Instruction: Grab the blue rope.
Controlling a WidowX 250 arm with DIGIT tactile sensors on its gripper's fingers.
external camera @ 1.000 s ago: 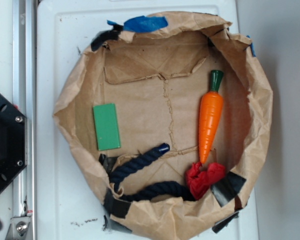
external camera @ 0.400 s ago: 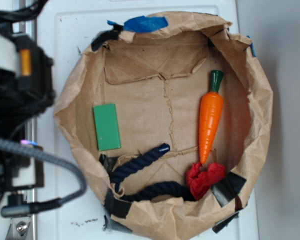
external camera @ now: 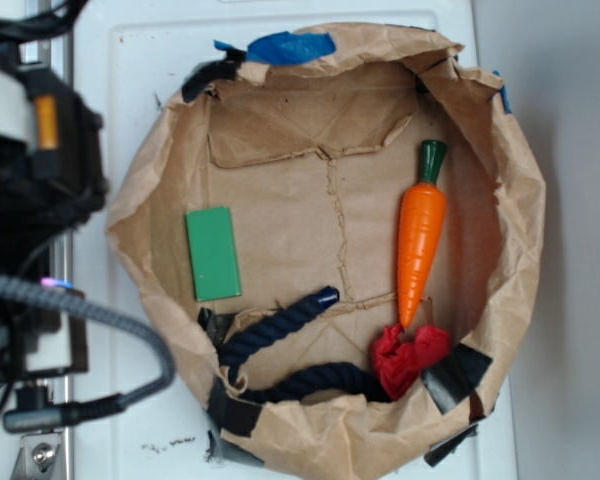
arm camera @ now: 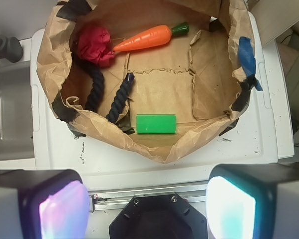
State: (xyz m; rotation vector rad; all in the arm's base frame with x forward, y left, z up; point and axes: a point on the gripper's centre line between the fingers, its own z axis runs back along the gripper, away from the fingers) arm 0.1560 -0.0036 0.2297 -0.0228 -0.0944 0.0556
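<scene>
The blue rope [external camera: 280, 325] is thick, dark navy and curved. It lies inside the brown paper bag [external camera: 130, 210] along its near-left wall, with its glossy capped end [external camera: 325, 296] pointing to the bag's middle. In the wrist view the rope [arm camera: 120, 97] lies at the bag's left. My gripper [arm camera: 147, 209] is open and empty, its two pads far apart, hanging above the robot base outside the bag, well short of the rope. In the exterior view only my arm [external camera: 35, 190] shows, at the left edge beside the bag.
In the bag lie an orange carrot [external camera: 420, 235], a green block [external camera: 213, 253] and a red cloth [external camera: 408, 355] touching the rope's far end. A bright blue tape scrap [external camera: 290, 46] sticks to the rim. My grey cable [external camera: 100, 320] loops at the left.
One second ago the arm was out of view; it has since come in over the base at the left. Since 0.4 s ago it has barely shifted. Nothing in the bag moved.
</scene>
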